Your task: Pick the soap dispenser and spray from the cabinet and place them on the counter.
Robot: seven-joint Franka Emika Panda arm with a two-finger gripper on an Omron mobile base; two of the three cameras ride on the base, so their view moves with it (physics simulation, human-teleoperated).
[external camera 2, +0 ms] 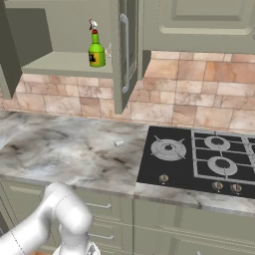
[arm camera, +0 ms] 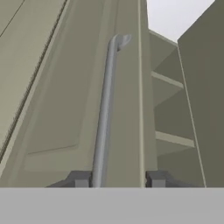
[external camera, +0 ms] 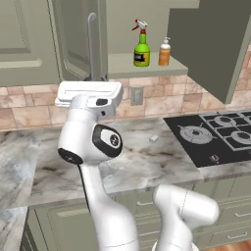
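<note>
The olive-green cabinet (external camera: 29,44) stands with both doors swung open. On its shelf the green spray (external camera: 141,46) with a red-and-white trigger stands upright, and the orange soap dispenser (external camera: 164,53) is just right of it. From the right base view the spray (external camera 2: 96,50) shows beside the door edge, which hides most of the dispenser. My gripper (arm camera: 118,179) sits at the lower end of the left door's metal bar handle (arm camera: 105,109), far left of both bottles. Its fingertips (arm camera: 81,178) are spread apart, with the bar between them close to the left tip. Below lies the marble counter (external camera: 137,162).
A black stovetop (external camera: 215,132) with several burners takes the counter's right side. A small pale object (external camera: 153,138) lies on the marble left of it. The open right door (external camera: 211,44) juts out over the stove. Drawer fronts (external camera 2: 164,224) run under the counter.
</note>
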